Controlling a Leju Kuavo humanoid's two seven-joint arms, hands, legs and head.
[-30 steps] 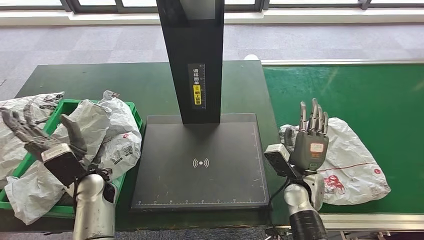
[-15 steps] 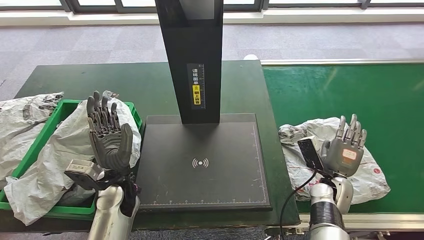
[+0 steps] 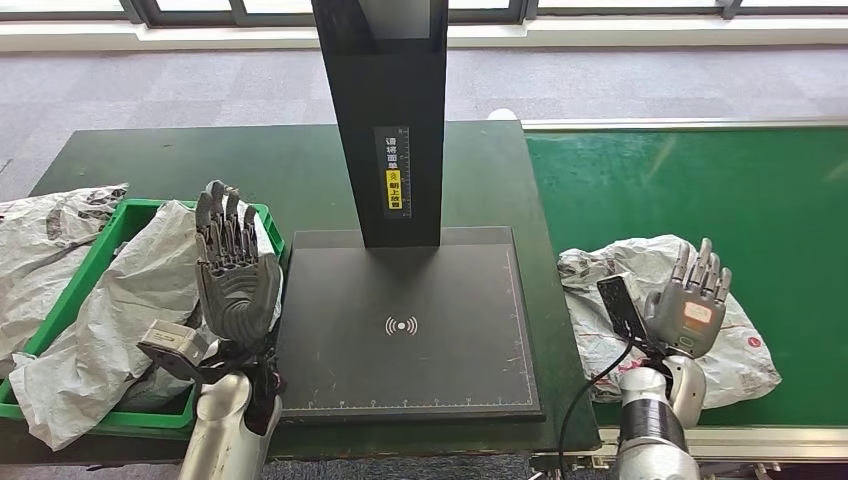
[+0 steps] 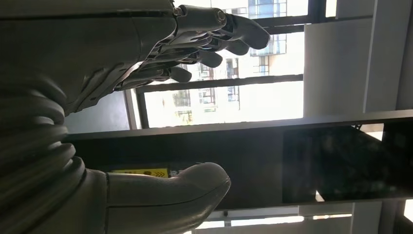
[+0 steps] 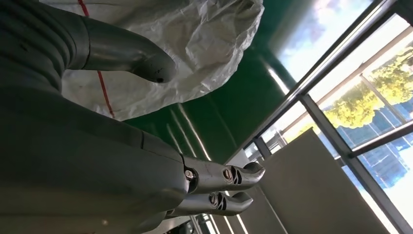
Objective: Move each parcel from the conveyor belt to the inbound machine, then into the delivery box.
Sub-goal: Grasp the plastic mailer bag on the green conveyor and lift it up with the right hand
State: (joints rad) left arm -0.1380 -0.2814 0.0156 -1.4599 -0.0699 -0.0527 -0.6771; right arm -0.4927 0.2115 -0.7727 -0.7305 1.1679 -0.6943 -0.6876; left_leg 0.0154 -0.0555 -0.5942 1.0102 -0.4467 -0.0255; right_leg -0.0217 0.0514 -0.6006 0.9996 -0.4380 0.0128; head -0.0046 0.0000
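A crumpled white parcel bag (image 3: 690, 320) with red print lies at the near left end of the green conveyor belt (image 3: 720, 190). My right hand (image 3: 688, 305) is raised just above it, fingers spread, holding nothing; in the right wrist view the thumb (image 5: 122, 56) hovers close over the parcel (image 5: 160, 53). My left hand (image 3: 235, 275) stands upright and empty, fingers apart, between the green delivery box (image 3: 262, 222) and the black inbound machine platform (image 3: 400, 325). Grey-white parcels (image 3: 120, 300) fill the box.
The machine's black post (image 3: 385, 120) rises from the back of the platform. Another grey bag (image 3: 40, 260) spills over the box's left side. The dark green table (image 3: 200, 160) carries the box and machine. Windows and grey carpet lie beyond.
My left hand swung from over the box rightward to the platform's edge and turned upright. My right hand shifted right and now sits lower over the parcel on the belt.
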